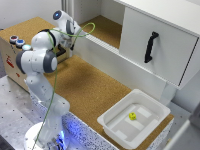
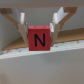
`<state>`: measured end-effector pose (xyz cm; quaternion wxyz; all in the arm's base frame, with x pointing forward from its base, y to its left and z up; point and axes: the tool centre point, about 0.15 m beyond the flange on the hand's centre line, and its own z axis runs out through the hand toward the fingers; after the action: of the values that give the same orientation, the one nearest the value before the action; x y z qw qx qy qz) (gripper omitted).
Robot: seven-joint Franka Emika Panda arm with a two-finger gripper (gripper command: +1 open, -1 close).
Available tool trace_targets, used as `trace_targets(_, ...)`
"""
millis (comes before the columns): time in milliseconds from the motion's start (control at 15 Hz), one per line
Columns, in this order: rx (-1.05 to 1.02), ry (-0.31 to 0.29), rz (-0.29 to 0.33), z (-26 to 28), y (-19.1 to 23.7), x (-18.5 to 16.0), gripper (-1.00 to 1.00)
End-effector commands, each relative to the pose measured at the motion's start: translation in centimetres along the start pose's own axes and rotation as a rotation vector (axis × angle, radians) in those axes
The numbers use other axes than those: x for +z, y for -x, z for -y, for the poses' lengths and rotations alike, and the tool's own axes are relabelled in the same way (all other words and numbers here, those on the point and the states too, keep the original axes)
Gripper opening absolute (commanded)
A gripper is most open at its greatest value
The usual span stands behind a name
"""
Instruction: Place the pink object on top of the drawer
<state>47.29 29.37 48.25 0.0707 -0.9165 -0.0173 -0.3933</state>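
Tool (image 2: 40, 27) hidden behind arm in exterior view; drawer (image 1: 157, 42) edge-cropped.

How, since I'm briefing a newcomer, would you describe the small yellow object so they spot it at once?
Find the big white drawer with the black bar handle. Below it in the exterior view, a shallow white tray sits on the cork table. The yellow object lies inside, the only coloured thing in it.

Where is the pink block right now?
In the wrist view the pink block, marked N, sits between the end effector fingers; the exterior view puts the end effector at upper left, with the drawer to that view's right.
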Motion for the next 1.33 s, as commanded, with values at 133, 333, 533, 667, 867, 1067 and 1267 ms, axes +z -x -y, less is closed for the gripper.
trace_targets(133, -0.277, -0.346, 0.289, 5.8, 5.1, -4.6, -1.00)
trace_targets(333, -0.402, -0.443, 0.374, 8.9, 7.1, -5.2, -1.00)
trace_targets(533, -0.550, -0.524, 0.409, 11.9, 8.4, -5.0, -1.00)
trace_targets(667, -0.635, -0.581, 0.421, 13.9, 9.2, -4.5, -1.00)
trace_targets(867, -0.753, -0.680, 0.440, 16.0, 9.9, -3.3, -1.00)
trace_targets(1067, -0.865, -0.753, 0.471, 17.6, 10.3, -2.0, -1.00)
trace_targets(1267, -0.995, -0.809, 0.475, 17.8, 10.1, -1.8, -1.00)
